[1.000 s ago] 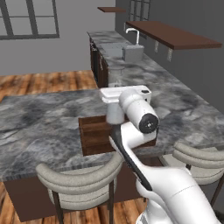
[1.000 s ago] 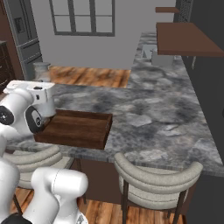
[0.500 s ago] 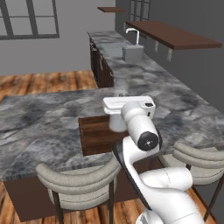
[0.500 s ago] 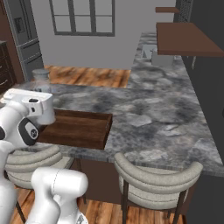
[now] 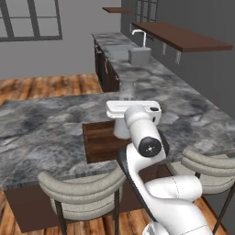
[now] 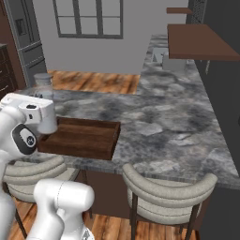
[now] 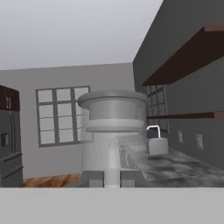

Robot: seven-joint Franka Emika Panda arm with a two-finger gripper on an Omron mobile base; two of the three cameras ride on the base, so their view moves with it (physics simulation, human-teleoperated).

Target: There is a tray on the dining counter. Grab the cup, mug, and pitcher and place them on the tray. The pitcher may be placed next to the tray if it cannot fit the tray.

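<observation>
Lowering over the last second, my arm brings the pitcher [image 7: 113,131] down over the tray [image 5: 103,140] on the surface [image 5: 41,128]. My pincer [image 7: 112,177] is clamped on its body. Risk: the tall body tips on release, or catches the tray's raised rim.

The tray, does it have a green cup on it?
No, the brown tray has no green cup on it in the right base view; just the pale pitcher stands at its far left end by the robot's hand.
</observation>
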